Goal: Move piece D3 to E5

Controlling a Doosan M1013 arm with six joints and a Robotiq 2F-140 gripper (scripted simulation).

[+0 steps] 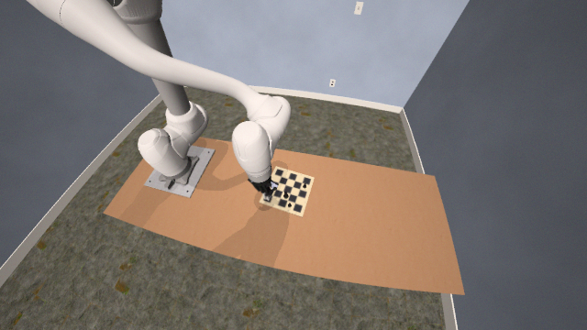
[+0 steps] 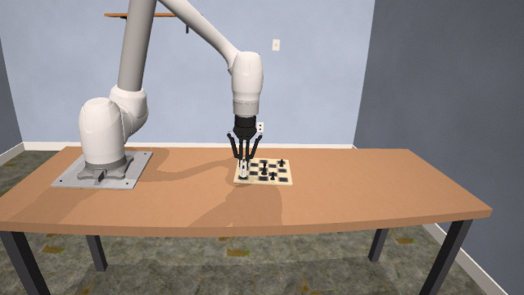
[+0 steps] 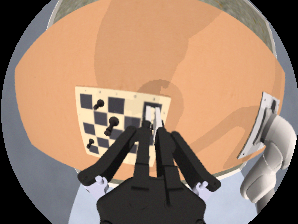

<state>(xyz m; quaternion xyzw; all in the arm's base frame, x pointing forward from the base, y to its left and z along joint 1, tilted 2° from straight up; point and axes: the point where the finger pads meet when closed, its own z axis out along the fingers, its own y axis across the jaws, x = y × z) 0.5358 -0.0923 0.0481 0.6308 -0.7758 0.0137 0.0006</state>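
Observation:
A small chessboard (image 2: 261, 170) lies on the wooden table; it also shows in the top view (image 1: 288, 191) and the wrist view (image 3: 120, 123). My gripper (image 2: 244, 171) points straight down over the board's corner square nearest the arm's base, fingertips just above the board. The fingers are shut on a thin white chess piece (image 2: 244, 165), seen as a pale sliver between the pads in the wrist view (image 3: 152, 120). Several black pieces stand upright on the board, among them one near the middle (image 2: 264, 167), one at the far side (image 2: 282, 162) and one at the near side (image 2: 273, 176).
The arm's base plate (image 2: 102, 174) is bolted to the table to the left of the board. The table's front edge runs well in front of the board. A blue wall stands behind the table.

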